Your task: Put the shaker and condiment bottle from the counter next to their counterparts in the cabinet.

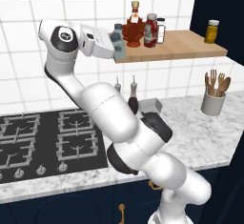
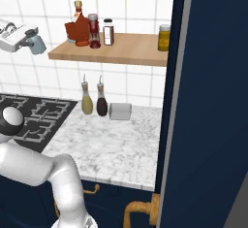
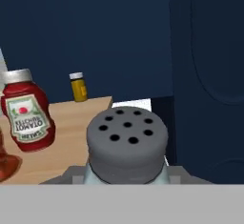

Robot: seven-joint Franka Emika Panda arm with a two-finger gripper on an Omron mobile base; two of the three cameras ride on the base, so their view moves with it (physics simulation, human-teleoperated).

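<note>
The gripper (image 1: 116, 46) is closed on the shaker (image 1: 118, 48) and holds it at the left end of the cabinet (image 1: 190, 46), approx. level with the shelf board. In the hand view the shaker's grey cap (image 3: 127, 139) with holes is close in front. The condiment bottle (image 1: 150, 30) stands upright on the shelf, just right of the leaf-shaped bottle (image 1: 134, 27). A yellow jar (image 1: 212, 31) stands at the far right end, well apart. On the counter (image 1: 200, 132) are two cruets (image 2: 94, 98) near the wall.
</note>
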